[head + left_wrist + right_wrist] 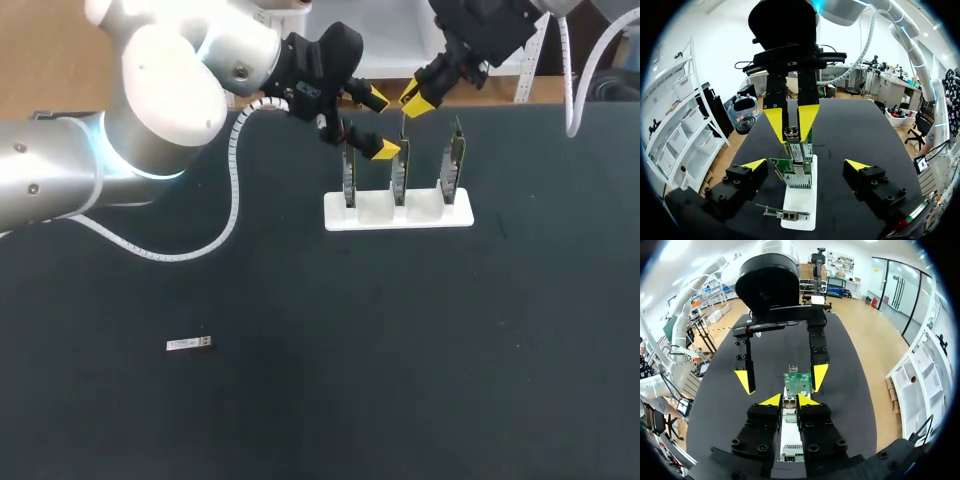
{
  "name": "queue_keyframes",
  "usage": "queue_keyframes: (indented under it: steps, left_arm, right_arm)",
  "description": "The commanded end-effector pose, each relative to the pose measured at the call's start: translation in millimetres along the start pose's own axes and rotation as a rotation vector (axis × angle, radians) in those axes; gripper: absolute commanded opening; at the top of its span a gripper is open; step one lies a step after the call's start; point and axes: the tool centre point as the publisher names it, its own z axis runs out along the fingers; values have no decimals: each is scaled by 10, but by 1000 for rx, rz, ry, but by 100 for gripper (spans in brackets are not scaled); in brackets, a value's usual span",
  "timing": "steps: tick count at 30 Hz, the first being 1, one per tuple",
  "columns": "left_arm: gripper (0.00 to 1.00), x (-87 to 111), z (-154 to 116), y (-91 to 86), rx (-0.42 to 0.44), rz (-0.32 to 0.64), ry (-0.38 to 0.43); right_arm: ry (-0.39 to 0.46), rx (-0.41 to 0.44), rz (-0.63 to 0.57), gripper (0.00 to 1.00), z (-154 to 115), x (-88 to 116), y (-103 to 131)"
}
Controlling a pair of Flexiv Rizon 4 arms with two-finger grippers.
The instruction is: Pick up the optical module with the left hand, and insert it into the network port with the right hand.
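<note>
The optical module [791, 133] is held clamped in the right end effector [788, 400] at the network port [797, 155] of the middle card [400, 176], the left end effector [806, 164] is spread apart and empty, so pickup and handover are judged done and only full seating left.

That little silver piece [189, 343] on the table [400, 380] is too small to identify; the right arm [490, 30] is cut off.
</note>
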Motion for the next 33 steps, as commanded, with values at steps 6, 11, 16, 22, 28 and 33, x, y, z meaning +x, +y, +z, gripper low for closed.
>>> queue_keyframes:
  steps: [6,11,16,22,28,33]
  left_arm:
    - [100,-9,6,17,3,-1,5]
    - [100,-9,6,17,3,-1,5]
    - [100,-9,6,17,3,-1,5]
    - [100,-9,6,17,3,-1,5]
    - [100,-9,6,17,3,-1,5]
    - [100,-9,6,17,3,-1,5]
  right_arm:
    - [-2,0,3,0,30,4,-13]
    - [-6,5,5,0,36,0,-20]
    - [-6,5,7,0,40,-2,-27]
    - [1,8,12,0,38,14,-24]
    - [6,10,7,0,27,5,-24]
    - [0,6,4,0,38,-5,-11]
